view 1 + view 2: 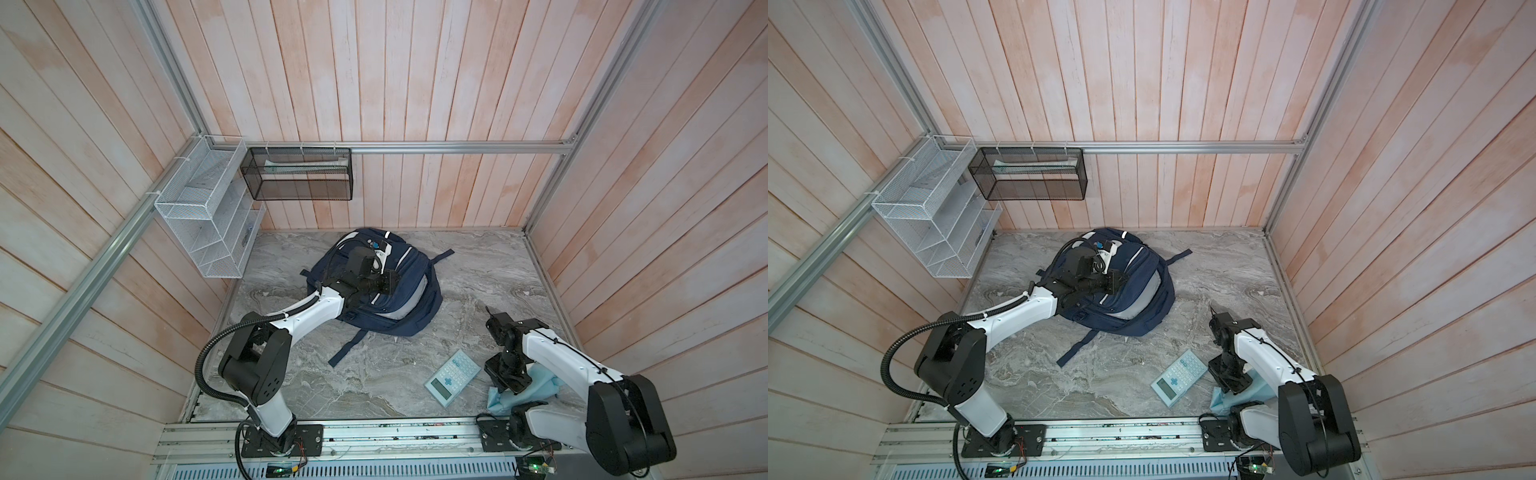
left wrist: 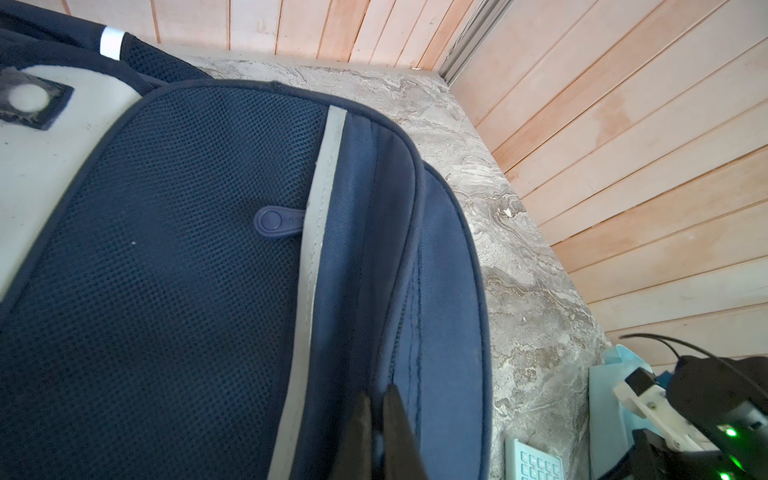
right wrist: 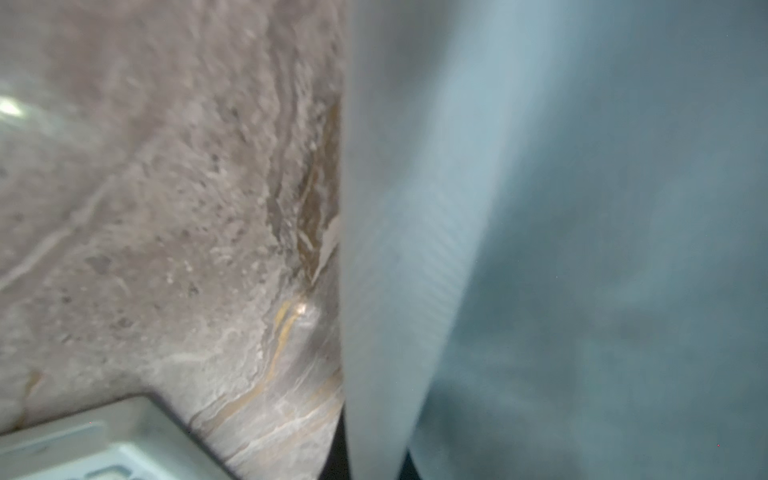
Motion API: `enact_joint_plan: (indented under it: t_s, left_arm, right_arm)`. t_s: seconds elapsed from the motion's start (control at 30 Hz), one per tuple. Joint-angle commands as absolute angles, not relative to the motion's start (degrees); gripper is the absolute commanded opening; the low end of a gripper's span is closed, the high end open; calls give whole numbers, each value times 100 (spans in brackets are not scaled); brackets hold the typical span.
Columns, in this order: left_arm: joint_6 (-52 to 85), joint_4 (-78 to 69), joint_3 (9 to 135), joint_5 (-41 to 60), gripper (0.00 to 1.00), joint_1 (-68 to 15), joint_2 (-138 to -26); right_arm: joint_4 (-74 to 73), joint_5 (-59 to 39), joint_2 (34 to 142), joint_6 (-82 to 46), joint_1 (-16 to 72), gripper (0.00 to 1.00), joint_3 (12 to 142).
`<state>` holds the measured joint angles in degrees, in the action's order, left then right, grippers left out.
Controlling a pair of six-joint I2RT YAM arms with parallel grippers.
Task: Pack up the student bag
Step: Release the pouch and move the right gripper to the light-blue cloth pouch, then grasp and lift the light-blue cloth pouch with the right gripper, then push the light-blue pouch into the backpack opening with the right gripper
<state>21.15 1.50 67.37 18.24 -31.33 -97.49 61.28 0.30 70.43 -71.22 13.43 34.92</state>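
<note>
The navy student bag [image 1: 409, 291] [image 1: 1140, 291] lies flat at the back middle of the marble table in both top views. My left gripper [image 1: 392, 280] [image 1: 1121, 279] rests on top of it. In the left wrist view its jaws [image 2: 379, 399] are shut, tips lying along a seam beside the grey stripe [image 2: 316, 249]. Whether they pinch anything is unclear. My right gripper [image 1: 503, 388] [image 1: 1229, 386] points down at the front right onto a light-blue pouch [image 1: 536, 384] [image 1: 1223, 399]. A fold of the pouch [image 3: 540, 249] runs between its shut fingers [image 3: 370, 465].
A light-blue calculator [image 1: 453, 376] [image 1: 1179, 377] [image 3: 83, 453] lies just left of the pouch. A white wire rack [image 1: 208, 216] and a black mesh basket [image 1: 299, 174] hang on the back-left walls. Bag straps [image 1: 353, 347] trail toward the front. Wooden walls enclose three sides.
</note>
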Motion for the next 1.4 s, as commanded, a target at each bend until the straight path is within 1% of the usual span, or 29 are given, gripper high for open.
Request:
enact_joint_plan:
  t_s: [0.0, 0.1, 0.23, 0.3, 0.37, 0.43, 0.5, 0.57, 0.6, 0.67, 0.77, 0.83, 0.93, 1.07, 1.17, 1.27, 1.37]
  left_arm:
    - [2149, 170, 6644, 1713, 0, -3012, -9572]
    - [2177, 102, 6610, 1711, 0, -2987, -9509]
    - [2382, -43, 6587, 2090, 0, -2808, -9375]
    - [2579, -204, 6561, 2439, 0, -2669, -9331]
    - [2766, -380, 6538, 2795, 0, -2533, -9313]
    - [3038, -631, 6501, 3196, 0, -2389, -9338]
    - [3317, -865, 6510, 3577, 0, -2241, -9385]
    - [3436, -894, 6629, 3716, 0, -2156, -9429]
    - [3407, -783, 6753, 3701, 0, -2145, -9455]
    - [3302, -542, 6991, 3665, 0, -2145, -9475]
    - [3246, -319, 7216, 3557, 0, -2145, -9466]
    - [3205, -166, 7338, 3492, 0, -2145, -9472]
    - [3164, 7, 7491, 3382, 0, -2145, -9434]
    - [3129, 230, 7707, 3262, 0, -2145, -9378]
    - [3129, 299, 7812, 3241, 0, -2149, -9370]
    - [3146, 374, 7901, 3258, 0, -2145, -9387]
    - [3193, 360, 7920, 3325, 0, -2168, -9392]
  right_arm:
    - [5769, 660, 6832, -6630, 1319, 0, 3836]
    - [4875, 1066, 6680, -5688, 1319, 0, 3962]
    - [3370, 1109, 6472, -4591, 1355, 0, 3895]
    - [2662, 780, 6297, -4019, 1362, 0, 3854]
    - [1896, 137, 6048, -3593, 1389, 0, 3782]
    - [1315, -401, 5790, -3461, 1423, 0, 3790]
    - [734, -1249, 5660, -3256, 1490, 0, 3843]
    - [211, -2043, 5745, -3206, 1586, 0, 3934]
    - [-24, -2286, 5881, -3264, 1692, 0, 3999]
    - [-694, -2582, 6251, -3372, 2016, 0, 4058]
    - [-1375, -3033, 7177, -3074, 2567, 0, 4474]
    - [-1855, -3371, 7878, -2955, 2774, 0, 4759]
    - [-2892, -4045, 8868, -3279, 2751, 0, 5088]
    - [-4244, -5309, 10200, -3441, 2742, 0, 5701]
    - [-5345, -5810, 11027, -3687, 2733, 0, 6070]
    - [-6186, -5751, 11842, -4290, 2720, 0, 6415]
    - [-6847, -5460, 12535, -5042, 2716, 0, 6760]
